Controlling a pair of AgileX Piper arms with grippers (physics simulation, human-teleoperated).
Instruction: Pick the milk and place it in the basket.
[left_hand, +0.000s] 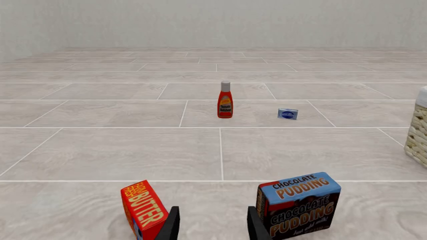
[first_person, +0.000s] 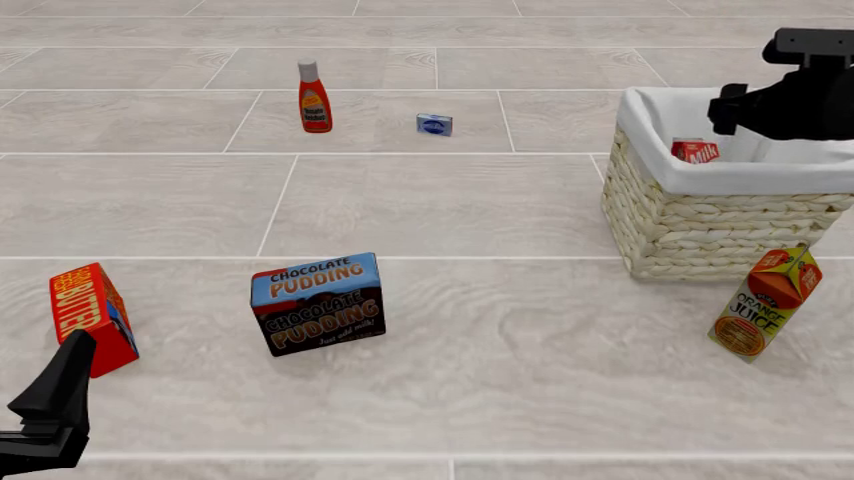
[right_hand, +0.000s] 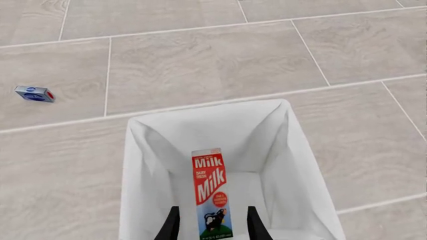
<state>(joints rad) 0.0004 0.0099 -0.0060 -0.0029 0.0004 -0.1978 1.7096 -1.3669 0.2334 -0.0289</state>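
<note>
Your right gripper (right_hand: 210, 225) hangs over the basket (first_person: 694, 225) with fingers spread, the milk (right_hand: 212, 192) resting free inside; your left gripper (left_hand: 212, 225) idles open.

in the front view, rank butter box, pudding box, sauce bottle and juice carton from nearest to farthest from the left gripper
1. Butter box: just beside the left gripper, at the near left.
2. Pudding box: near row, further toward the middle.
3. Sauce bottle: far back, left of centre.
4. Juice carton: across on the right, in front of the basket.
</note>
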